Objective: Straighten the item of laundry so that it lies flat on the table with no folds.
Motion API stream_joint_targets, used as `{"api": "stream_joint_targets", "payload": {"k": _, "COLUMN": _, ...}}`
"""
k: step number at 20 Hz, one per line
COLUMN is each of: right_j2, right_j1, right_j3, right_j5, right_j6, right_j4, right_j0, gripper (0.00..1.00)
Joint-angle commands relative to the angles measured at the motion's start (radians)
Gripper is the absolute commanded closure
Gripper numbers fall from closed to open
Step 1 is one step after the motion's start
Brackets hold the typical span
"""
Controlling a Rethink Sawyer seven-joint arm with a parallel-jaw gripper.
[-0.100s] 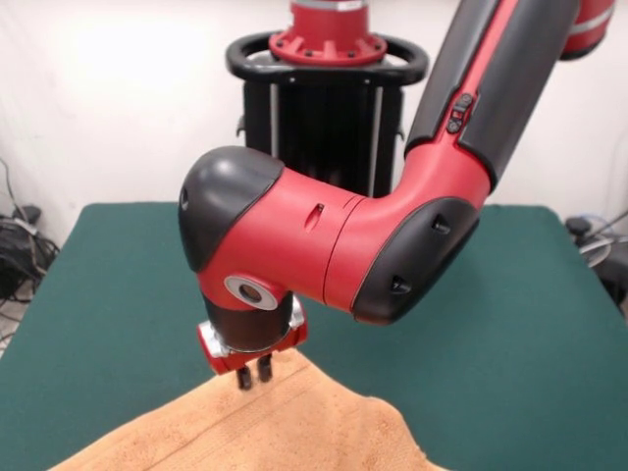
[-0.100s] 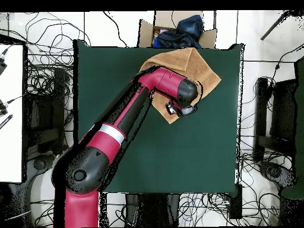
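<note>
Peach-tan towel point(image 1: 285, 427) sits at the near edge of the green desk point(image 1: 510, 334) in the front view, mostly spread out, with some folding; a corner lies right under the gripper point(image 1: 254, 374). A woven band line runs across the cloth. In the overhead view the towel point(image 2: 190, 65) lies at the desk's point(image 2: 178, 154) top edge, right of centre, one corner pointing down toward the desk's middle, partly covered by the arm point(image 2: 127, 116). Gripper points straight down, two short dark fingers point(image 1: 245, 377) close together with a narrow gap, tips at or just above the towel's corner; cannot tell if cloth is pinched. Cardboard box point(image 2: 178, 32) with dark blue fabric sits just beyond the desk's top edge.
</note>
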Motion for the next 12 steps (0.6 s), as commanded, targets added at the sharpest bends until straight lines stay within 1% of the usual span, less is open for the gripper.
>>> {"api": "stream_joint_targets", "payload": {"k": 1, "right_j2": 0.098, "right_j1": 0.051, "right_j3": -0.055, "right_j5": -0.081, "right_j6": 0.239, "right_j4": 0.067, "right_j0": 0.000, "gripper": 0.00}}
{"api": "stream_joint_targets", "payload": {"k": 6, "right_j2": 0.080, "right_j1": 0.060, "right_j3": -0.050, "right_j5": -0.088, "right_j6": 0.275, "right_j4": 0.062, "right_j0": 0.005, "gripper": 0.00}}
{"api": "stream_joint_targets", "payload": {"k": 8, "right_j2": 0.077, "right_j1": 0.055, "right_j3": -0.036, "right_j5": -0.090, "right_j6": 0.295, "right_j4": 0.064, "right_j0": 0.010, "gripper": 0.00}}
{"api": "stream_joint_targets", "payload": {"k": 12, "right_j2": 0.073, "right_j1": 0.045, "right_j3": 0.006, "right_j5": -0.120, "right_j6": 0.298, "right_j4": 0.056, "right_j0": 0.030, "gripper": 0.00}}
